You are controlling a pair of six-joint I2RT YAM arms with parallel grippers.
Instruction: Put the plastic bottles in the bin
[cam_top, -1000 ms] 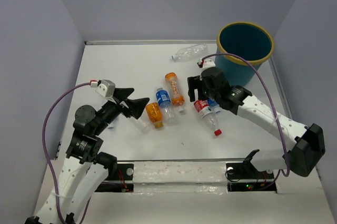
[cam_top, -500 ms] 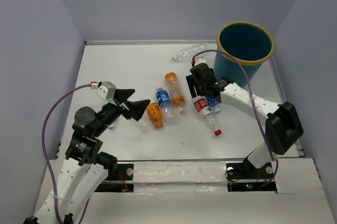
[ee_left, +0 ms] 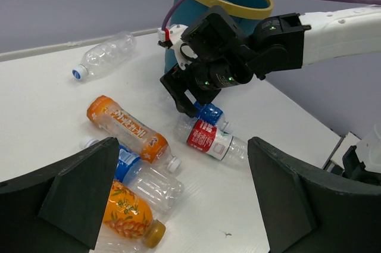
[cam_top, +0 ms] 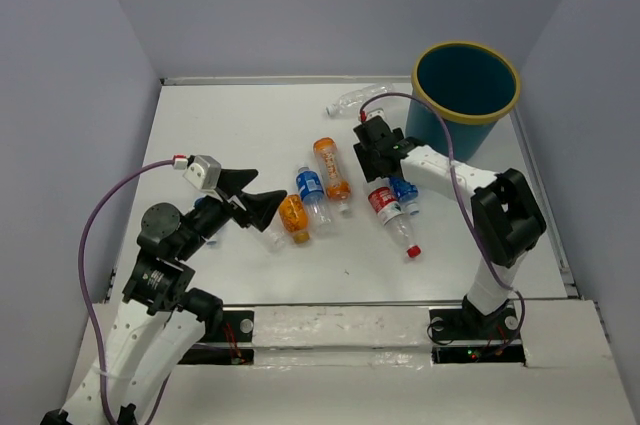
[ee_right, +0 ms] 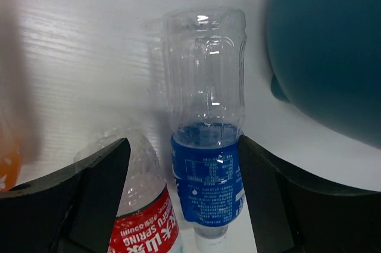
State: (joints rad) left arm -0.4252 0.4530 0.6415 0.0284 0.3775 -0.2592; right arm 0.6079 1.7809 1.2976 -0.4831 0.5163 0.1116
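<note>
The teal bin (cam_top: 466, 85) with a yellow rim stands at the back right. Several bottles lie mid-table: a clear one (cam_top: 358, 98) at the back, a tall orange one (cam_top: 331, 167), a blue-labelled one (cam_top: 313, 195), a short orange one (cam_top: 293, 218), a red-labelled one (cam_top: 393, 215). My right gripper (cam_top: 382, 163) is open, low over a second blue-labelled bottle (ee_right: 205, 169); its fingers (ee_right: 101, 169) straddle this bottle and part of the red-labelled bottle (ee_right: 140, 217). My left gripper (cam_top: 255, 207) is open and empty, just left of the short orange bottle (ee_left: 128, 214).
The bin's wall (ee_right: 327, 44) is close on the right of my right gripper. Grey walls enclose the table on three sides. A purple cable loops above each arm. A small clear bottle (cam_top: 268, 235) lies under my left gripper.
My right gripper has moved down toward the table, over the bottles' far ends. My left arm has barely moved.
</note>
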